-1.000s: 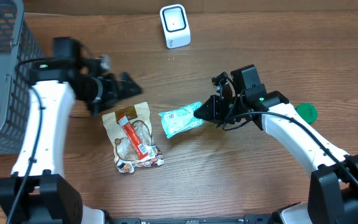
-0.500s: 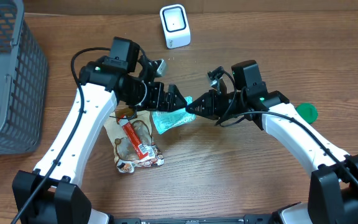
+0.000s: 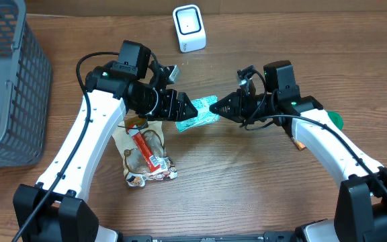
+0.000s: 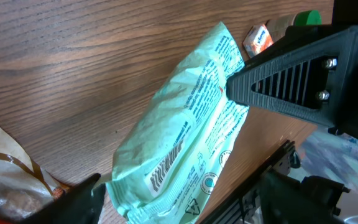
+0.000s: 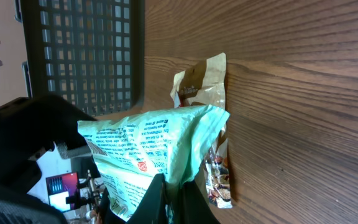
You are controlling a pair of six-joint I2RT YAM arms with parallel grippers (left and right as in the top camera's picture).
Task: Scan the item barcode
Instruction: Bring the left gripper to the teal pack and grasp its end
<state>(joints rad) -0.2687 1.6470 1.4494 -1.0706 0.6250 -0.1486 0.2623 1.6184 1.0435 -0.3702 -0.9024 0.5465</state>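
No word can be read. On the packet a barcode is printed, its digits too small to tell, beside lines of blurred small print, a round mark and a triangle sign. The red label on the bag is blurred.

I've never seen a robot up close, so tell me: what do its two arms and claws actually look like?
Both the left arm and right arm have smooth white links, black joints, a green light and loose black cables. The left gripper and right gripper are black with tapering fingers; the right's show slots.
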